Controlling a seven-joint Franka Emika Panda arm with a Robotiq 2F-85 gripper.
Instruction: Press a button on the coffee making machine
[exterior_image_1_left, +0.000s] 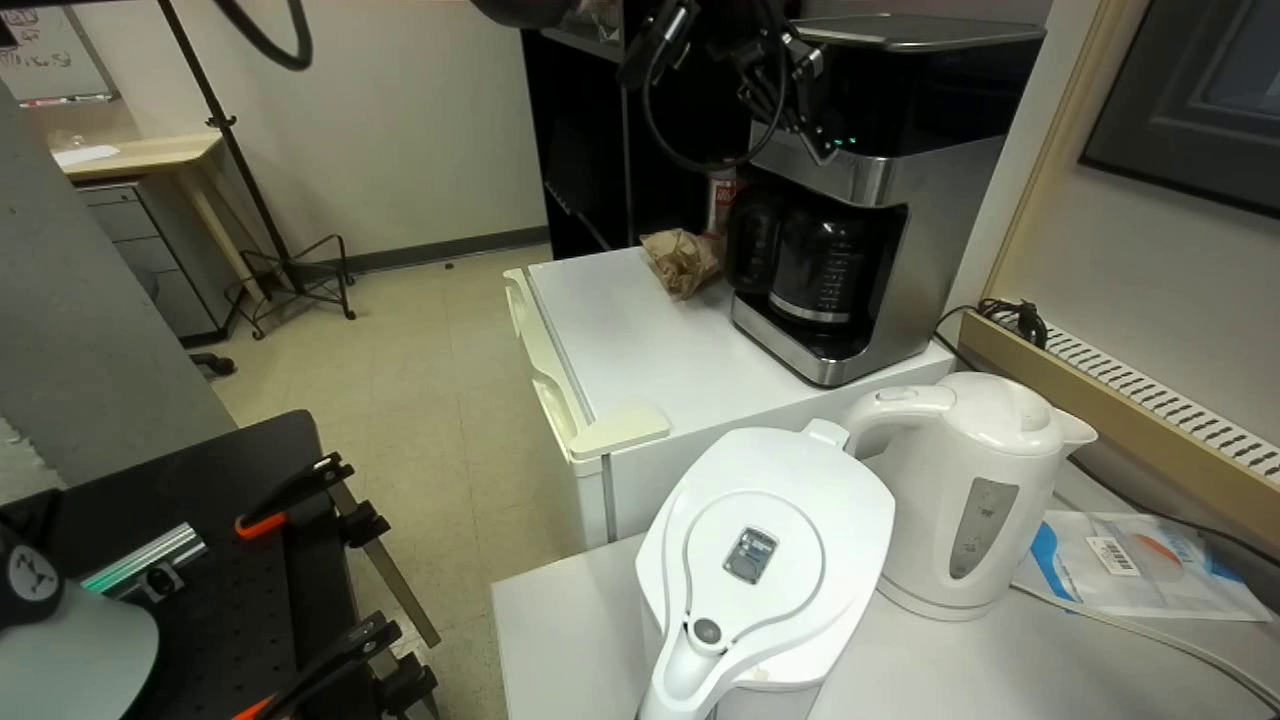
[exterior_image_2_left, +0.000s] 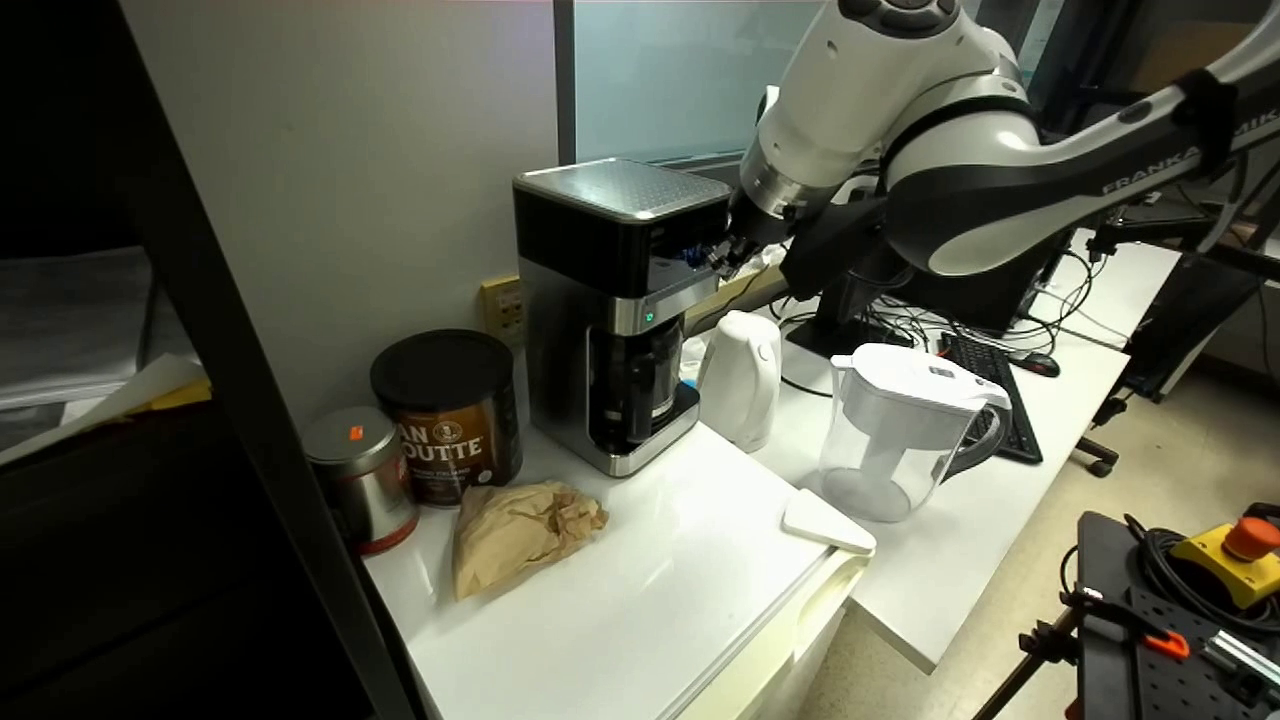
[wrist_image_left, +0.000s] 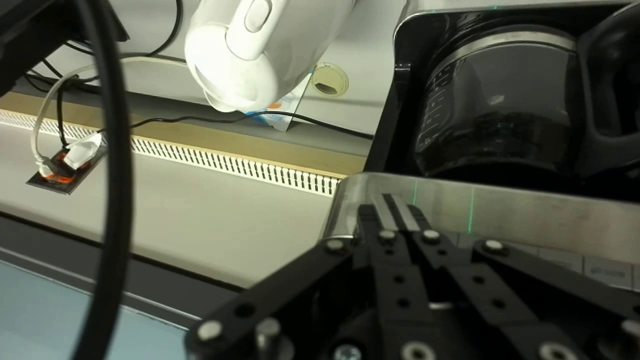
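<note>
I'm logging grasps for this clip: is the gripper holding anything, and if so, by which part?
Nothing is held: the gripper has its jaws closed with no object between them, near the coffee machine.

Both exterior views look down on coffee maker (exterior_image_2_left: 604, 310), opposite ends; wrist close-up, seemingly inverted.

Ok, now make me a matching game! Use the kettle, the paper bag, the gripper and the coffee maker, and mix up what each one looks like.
1 kettle
2 paper bag
3 gripper
4 coffee maker

A fingers closed together
B black and silver, carafe inside
C mostly white
D brown and crumpled

Right pairs: 1-C, 2-D, 3-A, 4-B
</note>
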